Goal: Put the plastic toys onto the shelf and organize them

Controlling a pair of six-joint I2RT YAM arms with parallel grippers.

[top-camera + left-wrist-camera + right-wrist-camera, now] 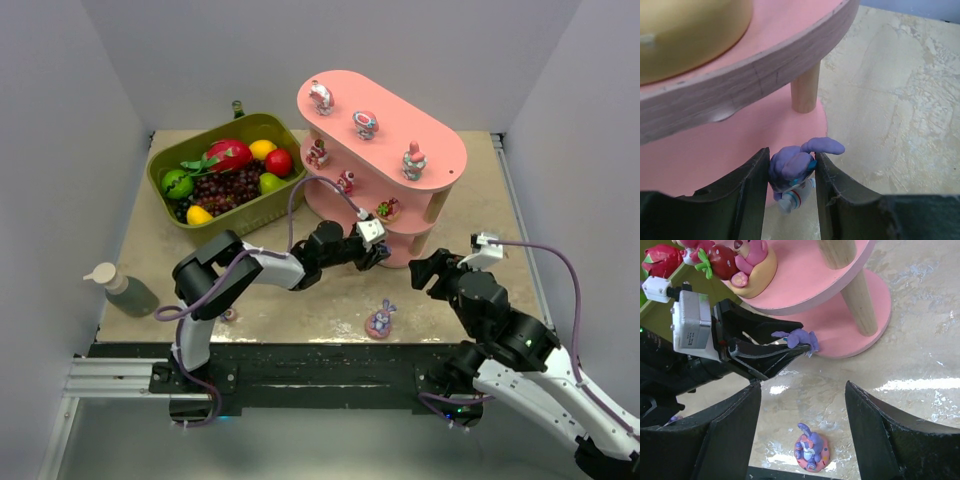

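Left gripper (792, 156): closed to a narrow gap on a purple toy (790, 175); the toy is clamped by its body between the two fingers (747, 200); one long ear is seen sticking out past the fingertips.
Held toy, position: carried at the near rim of the bottom board of the shelf (715, 150), just in front of a wooden upright (805, 92); whether it touches the board cannot be told.
Right gripper (804, 387): held wide open; nothing is gripped; it is held above the table (920, 340), apart from the shelf.
Bunny toy (810, 452): left on the table in front of the shelf; it is seen below the gap between the right fingers, apart from them.
Small pink toy (229, 314): left on the table beside the left arm; its shape is too small to be told.
Shelf contents: three toys (365, 124) are set on the top board; three more (345, 182) are set on the middle board.
Basket (165, 170): placed left of the shelf; filled with fruit (228, 155).
Bottle (120, 285): standing upright at the left edge of the table.
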